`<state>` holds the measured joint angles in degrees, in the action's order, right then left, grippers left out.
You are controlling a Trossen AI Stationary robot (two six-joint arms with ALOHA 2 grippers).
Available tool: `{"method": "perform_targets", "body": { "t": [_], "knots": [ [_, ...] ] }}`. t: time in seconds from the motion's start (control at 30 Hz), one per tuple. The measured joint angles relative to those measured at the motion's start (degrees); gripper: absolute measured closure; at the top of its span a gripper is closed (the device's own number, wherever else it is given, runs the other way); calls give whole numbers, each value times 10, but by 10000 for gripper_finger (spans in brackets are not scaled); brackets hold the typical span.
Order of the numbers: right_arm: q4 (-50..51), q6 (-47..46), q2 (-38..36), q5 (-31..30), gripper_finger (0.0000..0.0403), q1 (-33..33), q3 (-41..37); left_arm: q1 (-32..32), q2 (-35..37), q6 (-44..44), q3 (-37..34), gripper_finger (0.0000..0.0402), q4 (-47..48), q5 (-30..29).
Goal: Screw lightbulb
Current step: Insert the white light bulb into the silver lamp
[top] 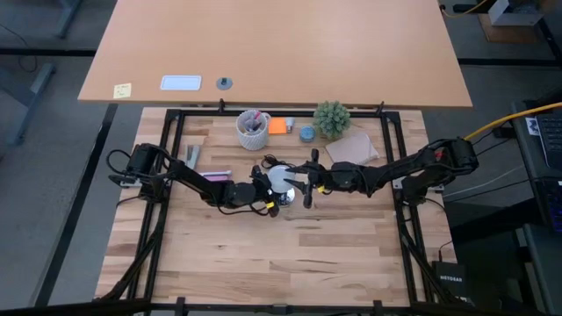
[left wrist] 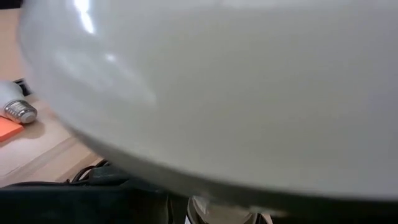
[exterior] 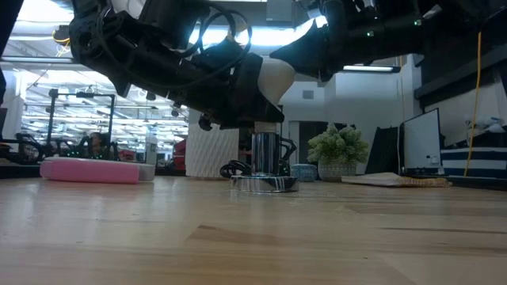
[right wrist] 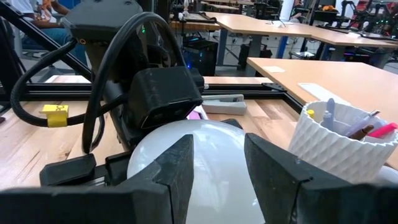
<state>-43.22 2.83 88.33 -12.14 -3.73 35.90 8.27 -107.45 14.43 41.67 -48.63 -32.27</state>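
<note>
Wooden plank table (top: pixel 263 263); lab room behind. Left claw (top: pixel 274 186) grips lightbulb (top: pixel 281 176); right claw (top: pixel 309 178) spread apart.

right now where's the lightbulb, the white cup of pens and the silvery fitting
lightbulb (right wrist: pixel 193 155), right wrist view, on the white globe
white cup of pens (top: pixel 253 133), high view, on its ribbed wall
silvery fitting (exterior: pixel 265 154), low view, on its upright metal socket

White cup of pens (top: pixel 252 129), orange pad (top: pixel 278 125), blue tape roll (top: pixel 306 133), little green plant (top: pixel 332 117), all at the tabletop's (top: pixel 290 254) back edge.
</note>
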Motion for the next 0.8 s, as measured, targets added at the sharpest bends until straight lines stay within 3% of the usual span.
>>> {"method": "perform_targets", "body": {
  "t": [0.57,0.8],
  "knots": [
    [-6,0,1,-1,253,0,0,-1,2,-8,0,248,4,1],
    [-7,0,1,8,253,-1,1,-1,1,6,0,197,32,4]
  ]
}}
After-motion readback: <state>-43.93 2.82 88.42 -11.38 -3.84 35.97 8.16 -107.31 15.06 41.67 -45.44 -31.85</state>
